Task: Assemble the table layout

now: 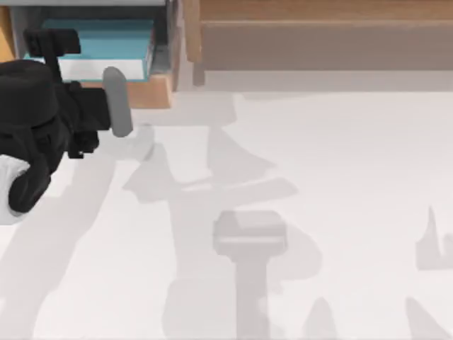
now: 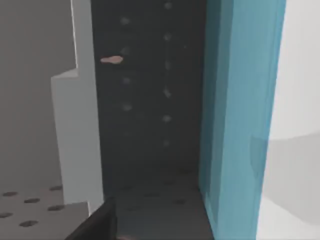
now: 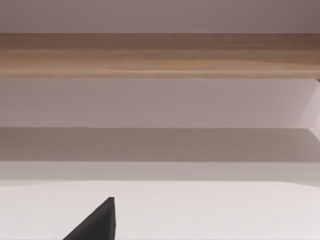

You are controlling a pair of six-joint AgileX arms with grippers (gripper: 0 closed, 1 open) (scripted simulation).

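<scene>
Broad plain white table (image 1: 340, 177) spreads below light-wood drawer unit (image 1: 152, 92). Left arm's black claw (image 1: 53, 46) reaches over drawer unit's open top, beside teal-blue box (image 1: 99, 35) lying inside. Cannot tell left claw's opening. Long brown wooden shelf (image 1: 318, 35) just right of drawer unit. Right claw (image 3: 95, 222): dark fingertip above table, facing shelf; opening cannot tell.

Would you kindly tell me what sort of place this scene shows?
Probably a simulated tabletop workspace: a broad white table, a light-wood drawer unit holding a blue box, a long wooden shelf, and my left arm at the drawer.
</scene>
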